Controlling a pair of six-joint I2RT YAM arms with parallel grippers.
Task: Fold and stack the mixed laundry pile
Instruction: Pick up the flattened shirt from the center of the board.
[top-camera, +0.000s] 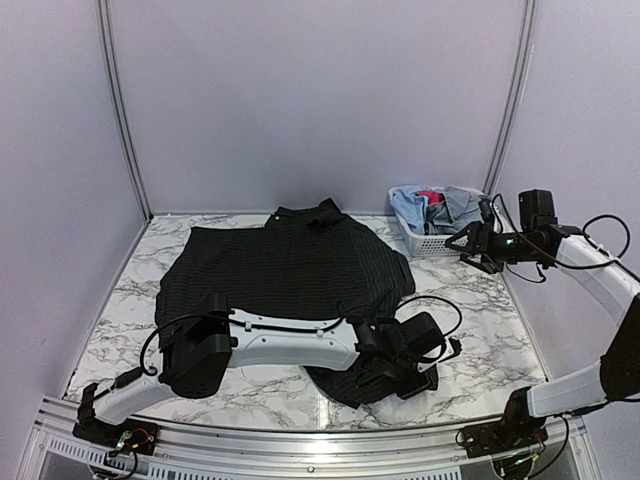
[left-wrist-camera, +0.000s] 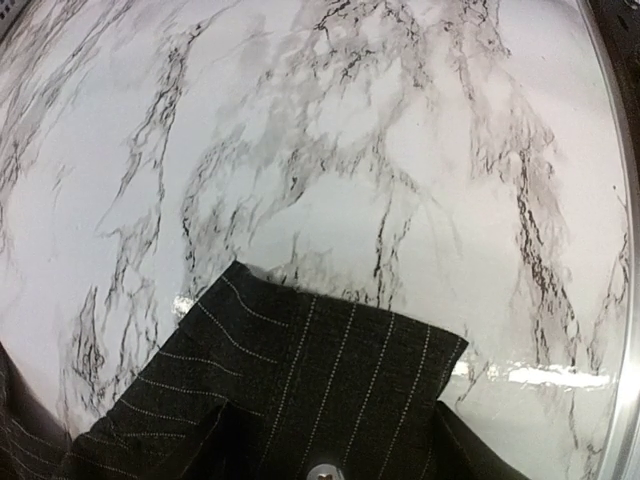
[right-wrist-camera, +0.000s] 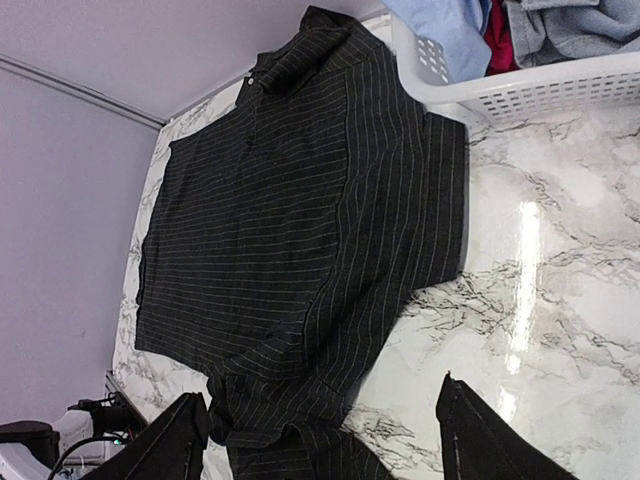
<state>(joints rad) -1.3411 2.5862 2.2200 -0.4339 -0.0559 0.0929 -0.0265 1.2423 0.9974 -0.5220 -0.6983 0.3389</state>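
Glossy veined marble worktop (top-camera: 480, 330). A soft black pinstriped shirt (top-camera: 280, 270) lies spread flat mid-frame, collar up top. The white plastic lattice basket (top-camera: 425, 243) upper right holds crumpled garments (top-camera: 408, 208) in light blue, grey-blue and pink-red. Right pincer (right-wrist-camera: 322, 400) hangs beside it, fingers apart and empty. Left pincer (top-camera: 425, 375) is on the shirt's right-hand sleeve cuff, can't tell its grip.

No legible text, label, brand or number in any view. The shirt (right-wrist-camera: 300, 220) shows pinstripes only; the basket (right-wrist-camera: 540, 95) plain lattice. Markings on the arms (top-camera: 290, 345), if any, are too small to read.
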